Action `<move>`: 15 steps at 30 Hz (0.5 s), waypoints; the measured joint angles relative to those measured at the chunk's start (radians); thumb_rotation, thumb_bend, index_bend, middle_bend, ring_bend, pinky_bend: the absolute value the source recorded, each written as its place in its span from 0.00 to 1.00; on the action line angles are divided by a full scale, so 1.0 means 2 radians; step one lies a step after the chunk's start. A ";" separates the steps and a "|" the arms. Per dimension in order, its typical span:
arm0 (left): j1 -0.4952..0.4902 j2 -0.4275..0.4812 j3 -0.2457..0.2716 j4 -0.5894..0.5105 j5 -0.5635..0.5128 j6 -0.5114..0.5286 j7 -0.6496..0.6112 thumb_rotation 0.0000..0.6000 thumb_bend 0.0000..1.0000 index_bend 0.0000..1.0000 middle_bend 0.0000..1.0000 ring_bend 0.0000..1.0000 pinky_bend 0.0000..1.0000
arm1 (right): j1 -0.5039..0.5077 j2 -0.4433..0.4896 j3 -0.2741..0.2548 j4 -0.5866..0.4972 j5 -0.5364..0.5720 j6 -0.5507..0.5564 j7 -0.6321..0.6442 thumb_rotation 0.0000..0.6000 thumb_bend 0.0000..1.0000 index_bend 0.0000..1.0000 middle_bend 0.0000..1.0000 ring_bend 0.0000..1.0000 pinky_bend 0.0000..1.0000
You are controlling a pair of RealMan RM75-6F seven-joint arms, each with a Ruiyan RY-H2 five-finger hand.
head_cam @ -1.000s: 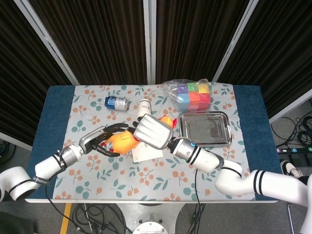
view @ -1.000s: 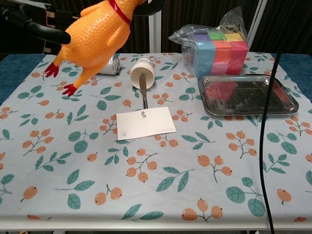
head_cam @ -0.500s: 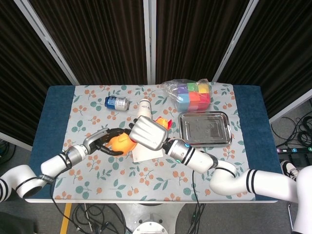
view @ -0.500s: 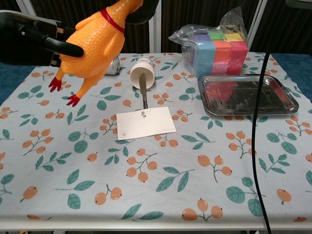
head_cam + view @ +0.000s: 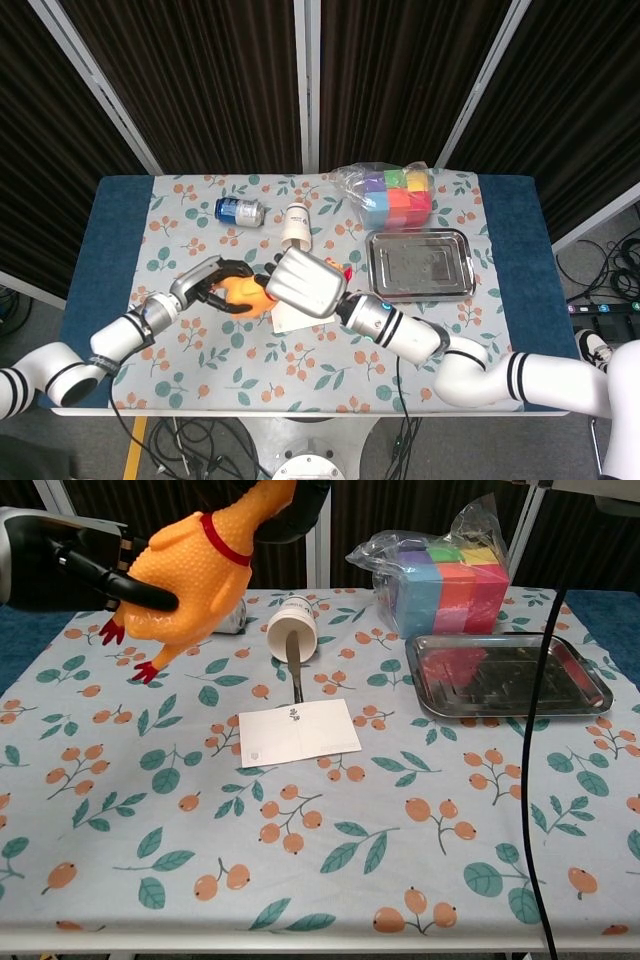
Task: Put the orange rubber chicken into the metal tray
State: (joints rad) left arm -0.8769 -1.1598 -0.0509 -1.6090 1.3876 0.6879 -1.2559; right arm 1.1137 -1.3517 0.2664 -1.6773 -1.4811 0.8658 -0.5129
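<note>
The orange rubber chicken (image 5: 195, 575) hangs in the air above the table's left side, head up and red feet down; in the head view only a patch of the chicken (image 5: 245, 293) shows between the two hands. My left hand (image 5: 55, 565) wraps black fingers (image 5: 135, 588) round its body from the left. My right hand (image 5: 305, 283) covers its head end from the right, seen as a dark shape (image 5: 298, 498) at the top of the chest view. The metal tray (image 5: 420, 265) lies bare at the right, well apart from the chicken.
A white cup (image 5: 293, 628) lies on its side with a spoon (image 5: 296, 675) sticking out. A white card (image 5: 300, 732) lies mid-table. A blue can (image 5: 240, 211) sits at the back left. A bag of coloured blocks (image 5: 450, 570) stands behind the tray (image 5: 505, 675).
The chicken has stayed in about the same place with both hands. My left hand's fingers, earlier only beside its back, now curl round its body.
</note>
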 measured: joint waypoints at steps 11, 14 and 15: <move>0.025 -0.013 -0.034 -0.019 -0.082 -0.004 0.084 1.00 0.77 0.81 0.88 0.85 0.93 | -0.004 -0.001 -0.009 -0.012 -0.008 0.013 0.002 1.00 0.40 0.91 0.72 0.67 0.92; 0.033 -0.011 -0.038 -0.027 -0.079 -0.005 0.085 1.00 0.71 0.60 0.72 0.69 0.71 | -0.005 -0.001 -0.008 -0.007 -0.002 0.013 0.002 1.00 0.40 0.91 0.72 0.67 0.92; 0.034 -0.010 -0.039 -0.028 -0.075 -0.005 0.084 1.00 0.67 0.44 0.60 0.56 0.54 | -0.005 -0.002 -0.008 -0.004 0.000 0.013 0.003 1.00 0.40 0.91 0.72 0.67 0.92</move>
State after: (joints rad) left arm -0.8088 -1.1804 -0.1279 -1.6659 1.2377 0.6777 -1.0884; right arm 1.1032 -1.3550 0.2507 -1.6856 -1.4805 0.8926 -0.5068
